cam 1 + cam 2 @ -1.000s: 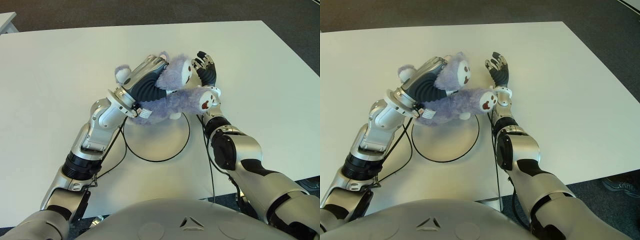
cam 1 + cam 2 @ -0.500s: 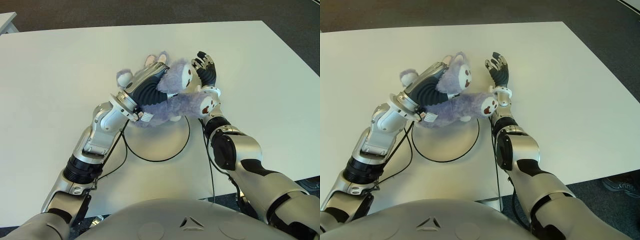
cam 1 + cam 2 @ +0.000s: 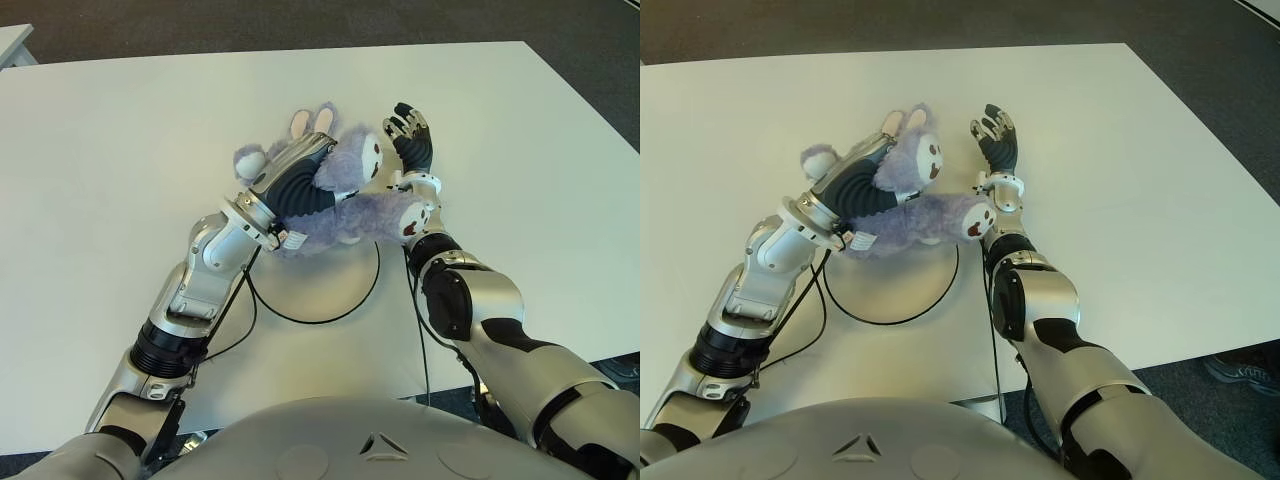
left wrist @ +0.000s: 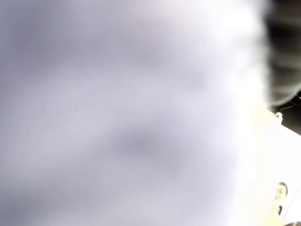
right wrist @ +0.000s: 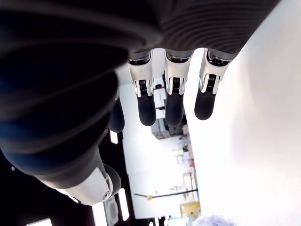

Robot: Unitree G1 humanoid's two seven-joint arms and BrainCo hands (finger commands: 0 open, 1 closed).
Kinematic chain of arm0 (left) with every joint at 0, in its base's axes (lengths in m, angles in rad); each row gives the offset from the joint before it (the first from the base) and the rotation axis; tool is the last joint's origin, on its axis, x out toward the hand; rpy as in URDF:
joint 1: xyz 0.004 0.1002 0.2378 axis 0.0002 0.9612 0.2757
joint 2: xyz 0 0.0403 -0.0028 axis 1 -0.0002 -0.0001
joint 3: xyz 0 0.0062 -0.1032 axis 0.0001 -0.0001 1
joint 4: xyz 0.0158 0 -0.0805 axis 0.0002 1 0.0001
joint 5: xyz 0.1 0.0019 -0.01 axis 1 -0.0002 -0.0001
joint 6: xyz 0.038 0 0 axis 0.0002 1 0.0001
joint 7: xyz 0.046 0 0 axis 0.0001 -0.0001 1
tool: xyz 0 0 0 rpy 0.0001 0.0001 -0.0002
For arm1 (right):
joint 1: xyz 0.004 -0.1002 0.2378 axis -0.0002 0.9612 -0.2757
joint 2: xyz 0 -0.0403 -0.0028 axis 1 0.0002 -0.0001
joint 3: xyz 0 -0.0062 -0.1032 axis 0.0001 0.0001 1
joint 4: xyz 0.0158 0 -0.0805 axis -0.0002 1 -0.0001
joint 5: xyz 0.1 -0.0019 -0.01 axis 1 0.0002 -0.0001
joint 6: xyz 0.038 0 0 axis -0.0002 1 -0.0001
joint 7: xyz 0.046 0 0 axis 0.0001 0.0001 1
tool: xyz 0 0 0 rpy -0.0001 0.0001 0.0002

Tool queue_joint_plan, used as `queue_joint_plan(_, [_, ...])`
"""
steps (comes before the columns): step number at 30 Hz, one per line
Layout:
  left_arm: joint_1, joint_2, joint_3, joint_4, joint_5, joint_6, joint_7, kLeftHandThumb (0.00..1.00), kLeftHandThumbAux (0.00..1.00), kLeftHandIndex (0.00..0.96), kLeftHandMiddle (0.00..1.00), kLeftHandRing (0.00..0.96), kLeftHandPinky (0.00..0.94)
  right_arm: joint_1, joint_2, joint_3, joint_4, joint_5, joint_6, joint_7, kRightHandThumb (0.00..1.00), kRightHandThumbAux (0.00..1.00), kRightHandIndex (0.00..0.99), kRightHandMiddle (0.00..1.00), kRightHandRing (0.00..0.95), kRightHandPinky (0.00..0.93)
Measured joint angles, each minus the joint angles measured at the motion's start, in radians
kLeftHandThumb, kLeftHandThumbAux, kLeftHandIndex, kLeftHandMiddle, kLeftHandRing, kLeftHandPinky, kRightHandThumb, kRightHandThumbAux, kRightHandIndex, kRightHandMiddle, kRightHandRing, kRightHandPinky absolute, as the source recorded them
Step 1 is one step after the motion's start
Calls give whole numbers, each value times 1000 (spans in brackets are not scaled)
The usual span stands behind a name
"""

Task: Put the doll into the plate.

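The doll [image 3: 350, 200], a fluffy lavender plush with a white face, is gripped by my left hand [image 3: 295, 180] and held above the far edge of the plate [image 3: 290, 285], a white disc with a dark rim on the table. One plush limb [image 3: 405, 215] hangs toward my right wrist. The left wrist view is filled with blurred lavender fur [image 4: 131, 117]. My right hand [image 3: 410, 140] shows just right of the doll, fingers [image 5: 174, 101] spread and holding nothing.
The white table [image 3: 120, 150] stretches wide on all sides. A thin black cable [image 3: 240, 300] trails from my left forearm across the plate's near left rim. Dark floor lies beyond the table's far edge [image 3: 300, 20].
My left hand has barely moved, but the plush has tilted, its ears now showing. The right hand has not moved.
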Motion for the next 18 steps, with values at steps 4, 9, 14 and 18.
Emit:
queue_joint_plan(4, [14, -7, -6, -4, 0, 1, 0, 814, 669, 744, 837, 841, 815, 0, 0, 0, 0, 0, 0, 0, 482, 775, 199, 167, 142, 164])
queue_joint_plan(9, [19, -15, -13, -4, -1, 1, 0, 808, 671, 745, 836, 840, 820, 0, 0, 0, 0, 0, 0, 0, 480, 771, 200, 167, 144, 166])
queue_joint_plan(14, [27, -20, -19, -5, -1, 1, 0, 800, 672, 746, 836, 839, 811, 0, 1, 0, 0, 0, 0, -1, 478, 771, 201, 167, 144, 164])
queue_joint_plan(18, [40, -21, -20, -8, -1, -1, 0, 813, 670, 746, 836, 841, 813, 0, 1, 0, -1, 0, 0, -1, 478, 775, 203, 165, 142, 164])
